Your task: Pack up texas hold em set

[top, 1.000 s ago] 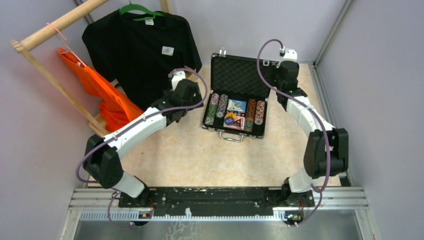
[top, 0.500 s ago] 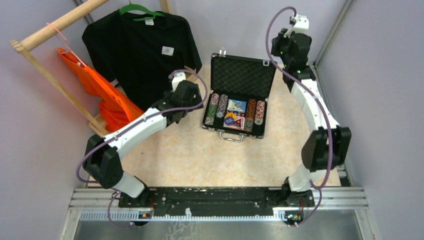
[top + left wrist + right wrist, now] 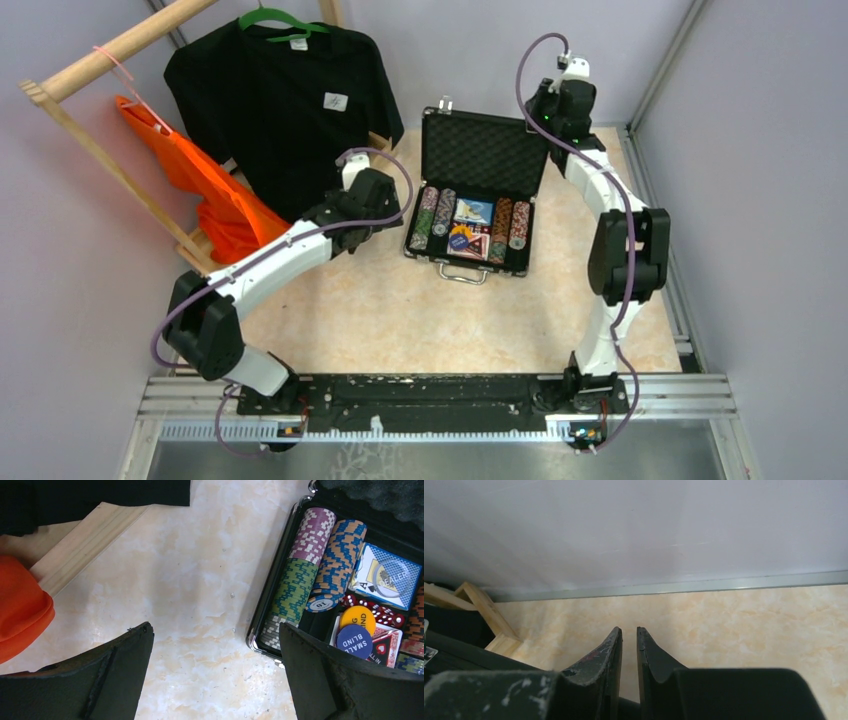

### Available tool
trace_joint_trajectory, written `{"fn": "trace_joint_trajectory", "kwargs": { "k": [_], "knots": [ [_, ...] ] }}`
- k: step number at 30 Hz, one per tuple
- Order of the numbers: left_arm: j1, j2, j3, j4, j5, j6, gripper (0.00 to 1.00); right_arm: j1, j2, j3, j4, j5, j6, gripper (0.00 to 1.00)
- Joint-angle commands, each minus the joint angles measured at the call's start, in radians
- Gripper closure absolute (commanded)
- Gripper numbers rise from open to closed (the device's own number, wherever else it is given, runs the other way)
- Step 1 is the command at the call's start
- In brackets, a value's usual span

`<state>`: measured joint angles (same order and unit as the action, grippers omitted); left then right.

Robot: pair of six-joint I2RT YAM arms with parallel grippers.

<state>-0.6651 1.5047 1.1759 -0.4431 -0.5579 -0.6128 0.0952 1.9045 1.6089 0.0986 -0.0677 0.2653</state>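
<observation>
top external — you look down from above and behind the arm bases, far enough to hold the whole table [image 3: 380, 320] | left wrist: you sit low and close, facing down at the tabletop; it shares the left side of the case [image 3: 271, 580] with top | right wrist: well above the tabletop, facing the back wall [image 3: 634, 530] — close in

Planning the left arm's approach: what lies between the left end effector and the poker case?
Nothing but bare tabletop, as the left wrist view shows; the open left end effector hovers just beside the case.
</observation>
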Motion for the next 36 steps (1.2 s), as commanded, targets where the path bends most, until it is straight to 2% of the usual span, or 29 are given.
{"fn": "trace_joint_trajectory", "kwargs": {
  "k": [1, 6, 9, 16, 22, 28, 32, 36],
  "knots": [
    [0.005, -0.037, -0.024, -0.002, 0.006, -0.019, 0.01, 0.004, -0.075, -0.067, 0.008, -0.08, 0.023, 0.83],
    [0.005, -0.059, -0.054, 0.02, 0.025, -0.027, 0.01, 0.009, -0.163, -0.128, -0.06, -0.232, 0.08, 0.83],
    [0.005, -0.073, -0.074, 0.032, 0.038, -0.028, 0.01, 0.027, -0.219, -0.175, -0.106, -0.262, 0.085, 0.83],
    [0.005, -0.115, -0.122, 0.054, 0.061, -0.024, 0.01, 0.075, -0.441, -0.374, -0.122, -0.246, 0.075, 0.83],
    [0.005, -0.146, -0.153, 0.069, 0.081, -0.033, 0.01, 0.093, -0.624, -0.432, -0.175, -0.265, 0.079, 0.83],
    [0.005, -0.167, -0.182, 0.088, 0.089, -0.039, 0.01, 0.093, -0.765, -0.518, -0.184, -0.205, 0.089, 0.82],
    [0.005, -0.16, -0.21, 0.134, 0.068, -0.033, 0.01, 0.105, -0.824, -0.638, -0.161, -0.195, 0.113, 0.8],
    [0.005, -0.114, -0.236, 0.222, 0.071, -0.021, 0.01, 0.169, -0.931, -0.827, -0.1, -0.112, 0.115, 0.8]
  ]
}}
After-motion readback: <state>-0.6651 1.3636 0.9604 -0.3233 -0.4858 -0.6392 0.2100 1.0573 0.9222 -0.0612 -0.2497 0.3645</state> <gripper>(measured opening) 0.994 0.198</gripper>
